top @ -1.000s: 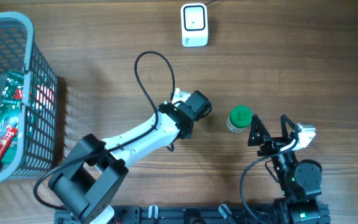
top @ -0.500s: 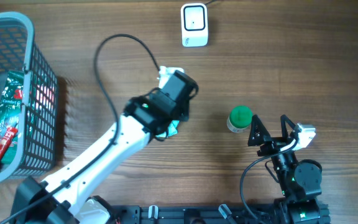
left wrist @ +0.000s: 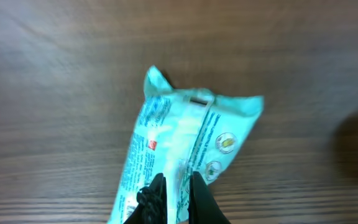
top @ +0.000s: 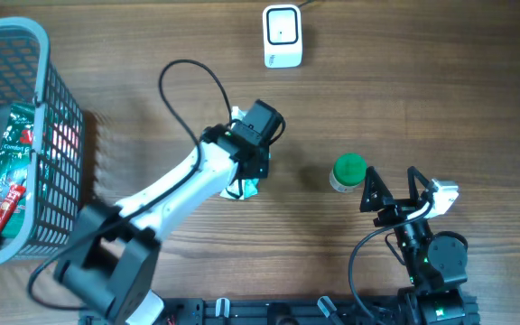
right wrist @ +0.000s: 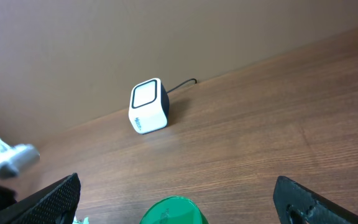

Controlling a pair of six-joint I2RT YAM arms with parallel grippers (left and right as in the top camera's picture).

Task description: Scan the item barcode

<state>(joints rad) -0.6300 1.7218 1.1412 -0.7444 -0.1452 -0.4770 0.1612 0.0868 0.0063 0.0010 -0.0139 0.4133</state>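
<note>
**Item:** packet (left wrist: 185,130), a soft teal-and-white pouch with crimped ends. The back seam faces the left wrist camera, with fine print, a small red mark and two round emblems beside it. No barcode can be made out on this face.

**Location:** mid-table, under the left wrist. The overhead view shows its white and teal ends sticking out from under the gripper. Whether it hangs clear of the table (top: 441,90) cannot be told.

**Holder:** left gripper (left wrist: 176,190), its jaws pinched narrow on the seam at the packet's near end. The long axis runs away from the jaws, leaning slightly right.

**Target:** scanner (top: 283,36), a white block with a dark-ringed window at the far edge. It sits well apart from the packet, farther off and a little to the right. The carry should run that way, and the coded face probably needs turning toward the window.

**Other arm:** right gripper (top: 394,191), spread wide and holding nothing, just beside a green-capped container (top: 348,171). It is well apart from the packet — the left arm is plainly the nearer.

**Also present:** basket (top: 60,171) at the far left, holding more goods.
</note>
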